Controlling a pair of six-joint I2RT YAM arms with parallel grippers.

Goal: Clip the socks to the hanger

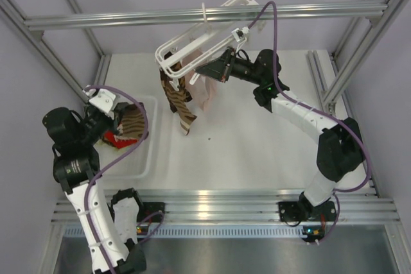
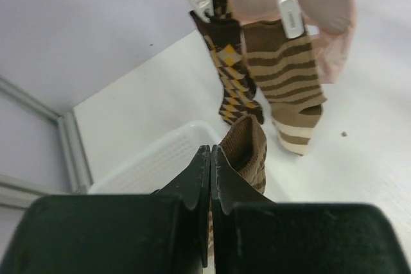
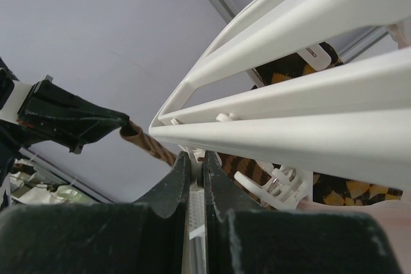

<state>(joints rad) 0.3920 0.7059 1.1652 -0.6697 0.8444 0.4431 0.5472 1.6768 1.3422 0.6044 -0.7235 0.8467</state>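
The loose striped sock [image 2: 247,149] is out by the left edge of the desk [image 1: 257,145], lifted above the white basket [image 2: 144,165] that sits there. Your left gripper [image 2: 210,155] has it: the two jaws are pressed together on the brown-and-tan fabric, and the free end of the sock sticks out past the tips, towards the hanger.

The hanger [image 3: 308,126] hangs tilted over the far edge of the desk, about midway along it, hooked on the grey rail [image 1: 128,18]. From its left end a hung striped sock [image 2: 286,88] dangles by a white clip, with a diamond-patterned sock [image 2: 232,78] in dark brown and yellow clipped just beside it, and a pale pink sock [image 2: 331,24] behind them on the right. The sock you hold is lower than these and apart from them, nearer to you.

Your right gripper [image 3: 196,165] is up at the hanger, just under its long bars, jaws squeezed on a narrow white piece of it. Whether that piece is a clip or a strut, you cannot tell from these views.
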